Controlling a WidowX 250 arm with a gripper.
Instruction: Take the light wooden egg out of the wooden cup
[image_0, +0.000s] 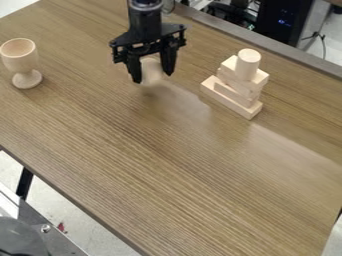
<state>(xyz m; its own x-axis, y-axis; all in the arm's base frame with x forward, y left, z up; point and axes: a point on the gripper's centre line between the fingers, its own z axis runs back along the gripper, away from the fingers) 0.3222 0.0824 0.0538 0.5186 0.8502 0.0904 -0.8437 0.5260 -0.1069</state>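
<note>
Wooden counter (167, 165) carries a stack of blocks (242, 86) at about three o'clock from the tool (152, 78), its base running ten to four. Pale wooden egg sits within the tool; whether gripped, I cannot tell.

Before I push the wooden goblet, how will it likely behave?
The wooden goblet may tip, because its wide cup sits above a narrow stem. It looks solid, so probably stiff. Once fallen, its round shape could make it roll.
</note>
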